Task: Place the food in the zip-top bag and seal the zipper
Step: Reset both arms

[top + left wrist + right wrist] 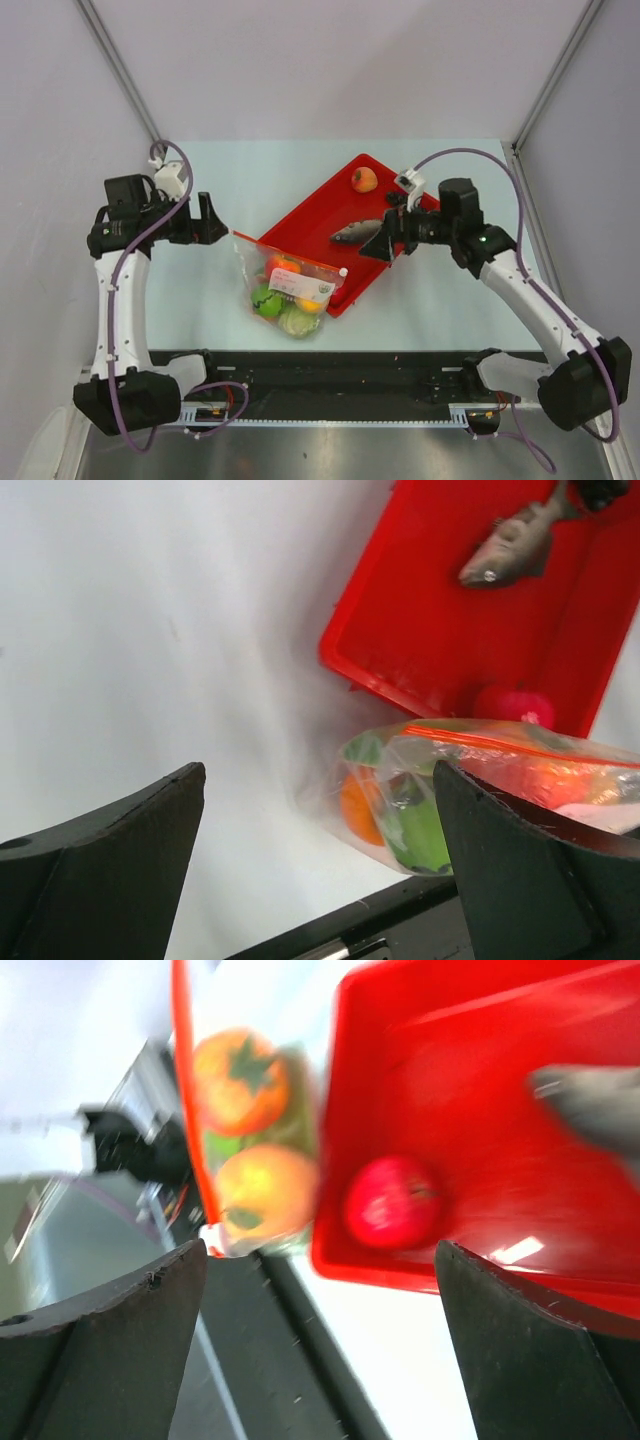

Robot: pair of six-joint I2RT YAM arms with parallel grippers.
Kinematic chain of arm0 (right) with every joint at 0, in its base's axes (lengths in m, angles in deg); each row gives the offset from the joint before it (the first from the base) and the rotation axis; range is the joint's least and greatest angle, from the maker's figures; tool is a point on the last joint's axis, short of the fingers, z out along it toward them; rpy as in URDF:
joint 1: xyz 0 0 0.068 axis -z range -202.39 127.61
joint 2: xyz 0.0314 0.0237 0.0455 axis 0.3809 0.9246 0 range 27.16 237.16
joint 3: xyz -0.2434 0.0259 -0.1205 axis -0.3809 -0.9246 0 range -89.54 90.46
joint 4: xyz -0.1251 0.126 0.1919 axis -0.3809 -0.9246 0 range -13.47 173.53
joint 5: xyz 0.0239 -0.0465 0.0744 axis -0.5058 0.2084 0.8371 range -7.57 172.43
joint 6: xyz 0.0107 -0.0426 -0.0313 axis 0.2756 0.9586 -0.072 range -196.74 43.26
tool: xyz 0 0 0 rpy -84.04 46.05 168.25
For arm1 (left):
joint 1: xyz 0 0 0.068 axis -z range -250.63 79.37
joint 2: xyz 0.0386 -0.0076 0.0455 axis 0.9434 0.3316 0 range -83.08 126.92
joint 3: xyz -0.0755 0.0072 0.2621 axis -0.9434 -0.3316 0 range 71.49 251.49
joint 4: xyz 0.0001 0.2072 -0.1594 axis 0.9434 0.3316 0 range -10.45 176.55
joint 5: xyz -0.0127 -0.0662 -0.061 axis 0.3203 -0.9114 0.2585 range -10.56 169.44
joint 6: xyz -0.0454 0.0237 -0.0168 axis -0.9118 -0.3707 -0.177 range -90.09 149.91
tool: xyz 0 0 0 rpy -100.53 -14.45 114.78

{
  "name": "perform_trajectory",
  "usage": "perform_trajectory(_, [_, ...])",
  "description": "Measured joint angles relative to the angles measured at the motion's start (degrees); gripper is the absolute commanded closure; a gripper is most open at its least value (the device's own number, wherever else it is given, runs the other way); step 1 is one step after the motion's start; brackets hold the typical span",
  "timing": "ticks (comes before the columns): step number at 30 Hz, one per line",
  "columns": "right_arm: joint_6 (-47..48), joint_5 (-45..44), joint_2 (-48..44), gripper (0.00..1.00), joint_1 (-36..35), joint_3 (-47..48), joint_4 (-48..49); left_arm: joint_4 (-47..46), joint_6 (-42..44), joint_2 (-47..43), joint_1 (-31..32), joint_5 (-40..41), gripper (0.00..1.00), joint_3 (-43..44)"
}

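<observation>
Loading is only part done. The bag [290, 290] lies on the table just in front of the tray [320, 205], its far edge against the tray's near corner, with several green and orange pieces already inside. Four pieces are in the tray: the fish [355, 233] in the middle, the peach [364, 179] at the far end, a dark bunch near the right gripper, and a red fruit [393, 1202] in the near corner beside the bag. The right gripper [388, 245] hangs over the tray just beside the fish, its jaws spread wide and holding nothing. The left gripper [208, 222] hovers over bare table near the bag's left corner, also wide open and empty. The step in hand looks like picking the next piece, most likely the fish (it is closest to the right fingers). That calls for lowering the jaws astride it, closing, then carrying it to the bag's mouth. Whether the zipper [288, 252] is parted enough I cannot tell, so the left gripper may need to pinch a lip and hold it open.
</observation>
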Motion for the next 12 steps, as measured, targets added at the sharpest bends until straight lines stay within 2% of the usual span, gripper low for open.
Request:
perform_trajectory(4, [1.3,-0.5,-4.2,0.0,7.1,0.3,-0.3,1.1,-0.2,2.0,0.0,4.3,0.0,4.4])
perform_trajectory(7, [2.8,-0.9,-6.7,0.0,13.1,0.5,-1.3,1.7,0.1,4.9,0.0,4.7,0.0,8.5])
perform_trajectory(12, [5.0,0.3,-8.4,0.0,25.9,0.6,-3.5,2.1,0.9,7.2,1.0,5.9,0.0,10.5])
